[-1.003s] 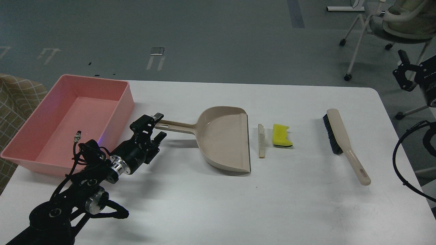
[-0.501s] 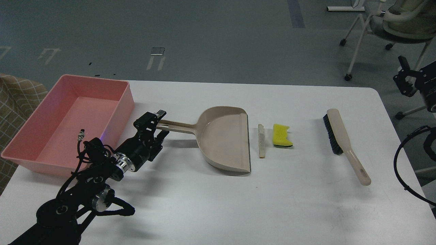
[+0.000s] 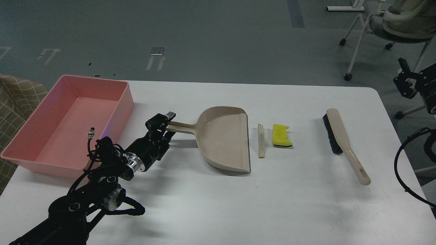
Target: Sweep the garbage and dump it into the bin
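Note:
The garbage lies on the white table: a yellow notched sponge piece (image 3: 282,135) and a thin pale slice (image 3: 261,140), just right of the beige dustpan (image 3: 221,139), whose mouth faces them. The pink bin (image 3: 126,102) stands at the far left and holds nothing that I can see. My left gripper (image 3: 167,125) is open, its two fingers straddling the end of the dustpan's handle. My right gripper (image 3: 405,81) hangs off the table's right edge, dark and small; I cannot tell its fingers apart.
A beige brush with black bristles (image 3: 340,136) lies on the right side of the table (image 3: 238,204), handle toward me. A wheeled chair (image 3: 391,23) stands on the floor beyond the far right corner. A black cable loops at the right edge.
My left gripper has moved right, from beside the handle's tip to around the handle's end. The right gripper shifted slightly at the edge. Dustpan, garbage and brush have not moved.

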Available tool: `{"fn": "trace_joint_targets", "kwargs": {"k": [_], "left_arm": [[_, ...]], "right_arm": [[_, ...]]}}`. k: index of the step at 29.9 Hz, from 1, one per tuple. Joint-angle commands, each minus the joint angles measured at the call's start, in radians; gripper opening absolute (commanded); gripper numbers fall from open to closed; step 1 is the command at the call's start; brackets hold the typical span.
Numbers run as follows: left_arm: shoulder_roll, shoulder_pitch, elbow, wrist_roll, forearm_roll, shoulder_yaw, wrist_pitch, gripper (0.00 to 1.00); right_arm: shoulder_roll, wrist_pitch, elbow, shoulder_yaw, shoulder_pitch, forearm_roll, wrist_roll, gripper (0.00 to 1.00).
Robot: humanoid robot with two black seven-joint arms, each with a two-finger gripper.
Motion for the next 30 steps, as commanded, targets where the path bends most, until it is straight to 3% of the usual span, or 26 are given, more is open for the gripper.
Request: {"fn": "trace_joint_targets", "kwargs": {"k": [1, 10, 26, 30], "left_arm": [[0.001, 0.000, 0.000, -0.002, 0.000, 0.000, 0.000, 0.49], [-0.001, 0.002, 0.005, -0.005, 0.002, 0.000, 0.015, 0.29], [-0.001, -0.001, -0.012, -0.008, 0.009, 0.000, 0.032, 0.21], [-0.001, -0.020, -0.021, -0.049, 0.017, 0.000, 0.031, 0.12]], "right_arm": [[0.000, 0.002, -0.002, 0.000, 0.000, 0.000, 0.000, 1.00], [-0.003, 0.002, 0.006, 0.000, -0.008, 0.000, -0.002, 1.00], [-0.018, 0.002, 0.004, 0.003, -0.025, 0.000, 0.000, 1.00], [-0.050, 0.014, 0.017, 0.005, -0.048, 0.000, -0.002, 1.00]]}}
